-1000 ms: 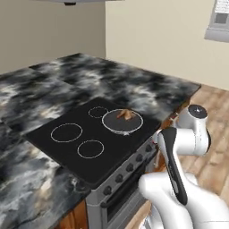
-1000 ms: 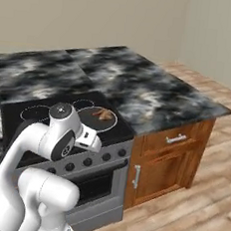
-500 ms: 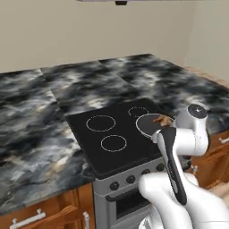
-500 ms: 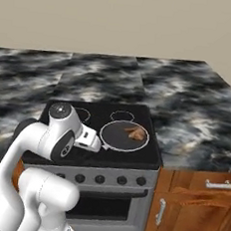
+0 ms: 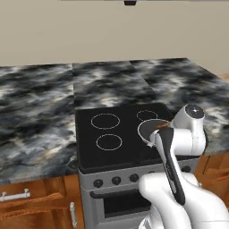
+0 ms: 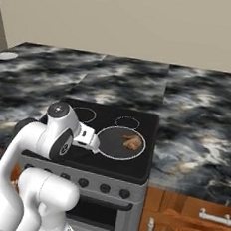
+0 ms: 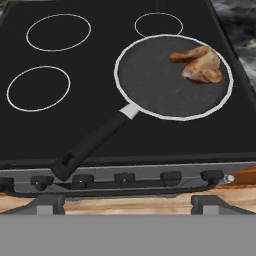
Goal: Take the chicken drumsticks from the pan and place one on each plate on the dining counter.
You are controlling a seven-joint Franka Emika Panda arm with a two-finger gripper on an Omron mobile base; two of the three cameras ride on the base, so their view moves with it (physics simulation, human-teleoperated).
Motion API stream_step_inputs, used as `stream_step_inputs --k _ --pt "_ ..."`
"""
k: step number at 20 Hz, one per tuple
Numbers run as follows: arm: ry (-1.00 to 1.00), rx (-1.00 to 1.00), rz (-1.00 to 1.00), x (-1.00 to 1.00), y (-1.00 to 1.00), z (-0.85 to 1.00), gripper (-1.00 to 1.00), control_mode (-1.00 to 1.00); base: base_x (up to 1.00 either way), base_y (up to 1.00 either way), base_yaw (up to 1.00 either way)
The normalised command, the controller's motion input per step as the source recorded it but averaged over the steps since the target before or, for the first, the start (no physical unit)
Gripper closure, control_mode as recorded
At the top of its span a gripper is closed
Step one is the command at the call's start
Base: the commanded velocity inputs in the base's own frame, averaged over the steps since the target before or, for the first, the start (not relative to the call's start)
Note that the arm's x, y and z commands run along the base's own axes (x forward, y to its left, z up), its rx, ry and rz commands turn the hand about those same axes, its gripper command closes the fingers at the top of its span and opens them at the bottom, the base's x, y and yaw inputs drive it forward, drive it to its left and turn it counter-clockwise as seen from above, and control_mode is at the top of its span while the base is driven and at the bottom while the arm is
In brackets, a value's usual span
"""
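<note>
The dark round pan [image 7: 165, 82] sits on the front right burner of the black cooktop, its black handle pointing toward the stove's front edge. Two golden-brown chicken drumsticks [image 7: 200, 64] lie together at the pan's far right side. In the right base view the pan [image 6: 115, 145] and drumsticks [image 6: 131, 142] sit just right of my hand. My arm hides part of the pan [image 5: 150, 129] in the left base view. My gripper [image 7: 128, 204] hangs open and empty above the stove's front, short of the handle's end. One pale plate [image 6: 5, 55] lies far left on the marble dining counter [image 6: 36, 75].
The black cooktop [image 7: 75, 120] has three other white ring burner marks. A row of knobs [image 7: 125, 178] runs along the stove front. Marble counter [image 5: 40, 120] flanks the stove on both sides, with wooden drawers [image 6: 197, 220] below. A beige wall stands behind.
The whole scene has shifted in both base views as the base drove; the stove now stands nearly square ahead. The arm holds its pose and the gripper stays open.
</note>
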Motion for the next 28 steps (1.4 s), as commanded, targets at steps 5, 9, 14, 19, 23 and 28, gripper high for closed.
stream_step_inputs --k 5,9,14,19,23,28 --pt "0.0 0.0 0.0 0.0 0.0 0.0 -1.0 1.0 0.32 -0.56 0.22" --pt "0.0 0.0 0.0 0.0 0.0 0.0 -1.0 1.0 0.45 -0.4 0.12" --pt "0.01 0.01 0.0 0.08 -0.02 0.0 -1.0 -1.0 0.32 -0.08 0.0" --pt "0.11 0.04 0.24 0.39 -0.17 0.0 -1.0 -1.0 0.0 0.0 0.0" --pt "0.18 -0.02 0.42 0.36 -0.19 -0.01 -1.0 -1.0 0.0 0.0 0.0" --pt "0.28 -0.22 0.29 0.5 -0.03 -0.01 -1.0 -1.0 0.0 0.0 0.0"
